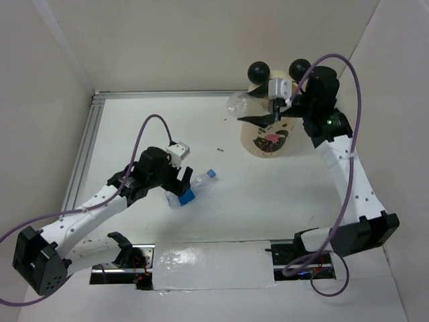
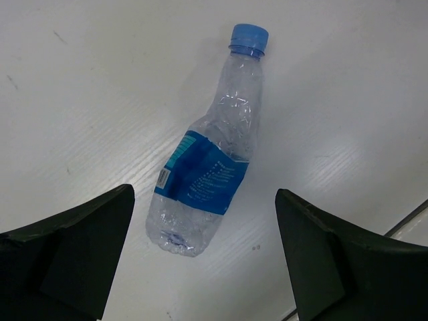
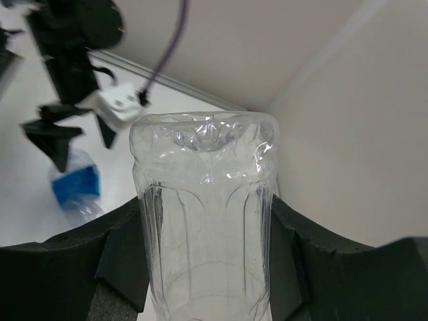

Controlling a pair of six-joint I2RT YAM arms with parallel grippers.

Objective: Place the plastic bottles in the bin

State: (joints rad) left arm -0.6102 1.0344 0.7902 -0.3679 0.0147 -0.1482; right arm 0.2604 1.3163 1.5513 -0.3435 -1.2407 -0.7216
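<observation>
A clear bottle with a blue label and blue cap lies on the white table; in the left wrist view the blue-label bottle lies between and just ahead of my open left gripper, cap pointing away. My left gripper hovers over its base end. My right gripper is shut on a clear unlabelled bottle, whose base sticks out left of the bin at its top. The cream bin has two black ball ears and a black cat picture.
White walls enclose the table on the left, back and right. A metal rail runs along the left edge and back. A shiny strip lies at the near edge between the arm bases.
</observation>
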